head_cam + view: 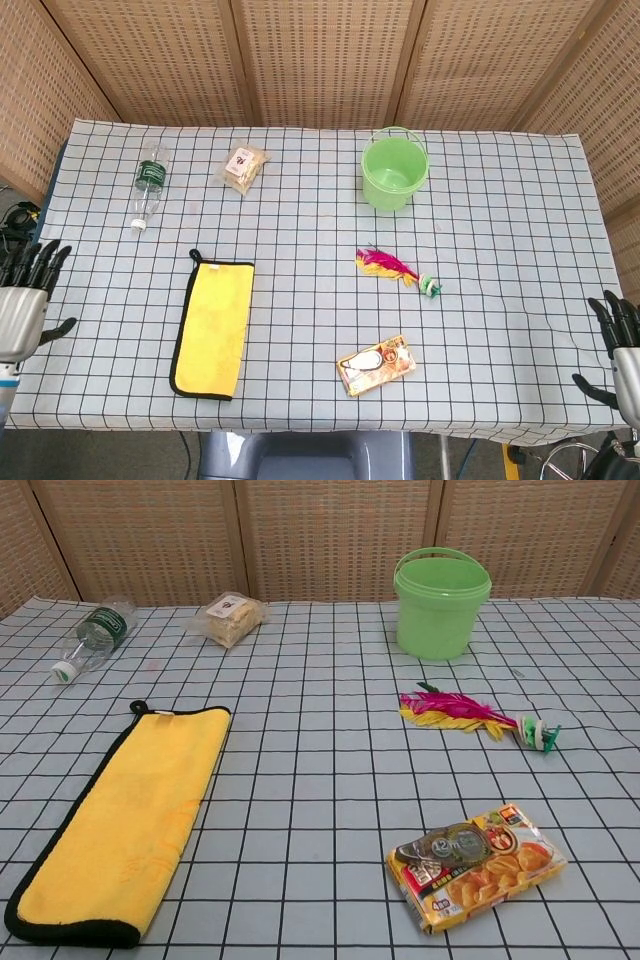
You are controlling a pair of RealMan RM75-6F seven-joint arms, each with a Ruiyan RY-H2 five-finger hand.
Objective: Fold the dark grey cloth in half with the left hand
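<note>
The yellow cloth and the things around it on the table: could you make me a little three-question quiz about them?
1. True or false: the left hand is touching the folded cloth.
2. Which lies nearest the green bucket? A) the plastic bottle B) the feather shuttlecock C) the snack packet
3. Fill in: the cloth's yellow face has a ____ border.

Key: 1 false, the hand is off by the table's left edge; 2 B; 3 dark.
</note>
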